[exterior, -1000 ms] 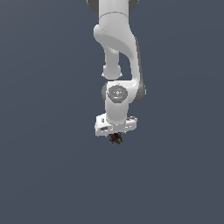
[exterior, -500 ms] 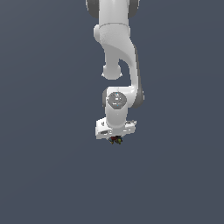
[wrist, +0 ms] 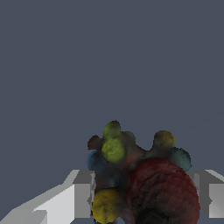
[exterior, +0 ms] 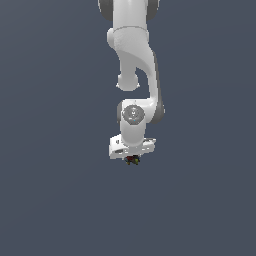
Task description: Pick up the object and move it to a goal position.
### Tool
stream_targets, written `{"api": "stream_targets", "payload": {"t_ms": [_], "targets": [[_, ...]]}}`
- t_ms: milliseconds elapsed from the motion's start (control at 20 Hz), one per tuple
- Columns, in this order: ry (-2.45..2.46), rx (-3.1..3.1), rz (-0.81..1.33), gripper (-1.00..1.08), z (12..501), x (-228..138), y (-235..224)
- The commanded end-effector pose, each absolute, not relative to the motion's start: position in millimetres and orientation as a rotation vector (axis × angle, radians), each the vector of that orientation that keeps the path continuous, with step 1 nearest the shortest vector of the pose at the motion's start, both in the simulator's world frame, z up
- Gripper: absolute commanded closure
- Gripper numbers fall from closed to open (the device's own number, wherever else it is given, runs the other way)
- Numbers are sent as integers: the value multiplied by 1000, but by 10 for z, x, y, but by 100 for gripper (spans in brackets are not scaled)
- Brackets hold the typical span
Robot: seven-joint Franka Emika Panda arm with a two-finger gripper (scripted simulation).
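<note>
The white gripper (exterior: 133,159) points straight down, clamped on the object (exterior: 132,160), a small dark lump peeking out beneath it. In the wrist view the object (wrist: 140,179) sits between the two fingers (wrist: 81,197), showing red, yellow, green and blue bumps.

A plain dark grey-blue surface (exterior: 50,200) fills both views.

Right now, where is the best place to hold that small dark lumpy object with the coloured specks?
Across its middle, from above, as the white end effector does: the small dark lumpy object with coloured specks sits between the grey fingers, whose flat pads clamp opposite sides of its knobbly, irregular body.
</note>
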State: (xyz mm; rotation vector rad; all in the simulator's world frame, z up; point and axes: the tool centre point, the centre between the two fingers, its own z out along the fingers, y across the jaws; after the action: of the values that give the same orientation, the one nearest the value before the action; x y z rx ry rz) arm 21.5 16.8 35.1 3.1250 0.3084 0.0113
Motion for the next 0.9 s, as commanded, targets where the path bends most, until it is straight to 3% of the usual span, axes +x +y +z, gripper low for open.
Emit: {"api": "stream_targets", "payload": {"t_ms": [0, 400, 850], "targets": [[309, 3125, 12, 108, 354, 217, 168], [310, 3125, 10, 108, 584, 293, -19], [311, 3126, 6, 108, 1206, 507, -521]]}}
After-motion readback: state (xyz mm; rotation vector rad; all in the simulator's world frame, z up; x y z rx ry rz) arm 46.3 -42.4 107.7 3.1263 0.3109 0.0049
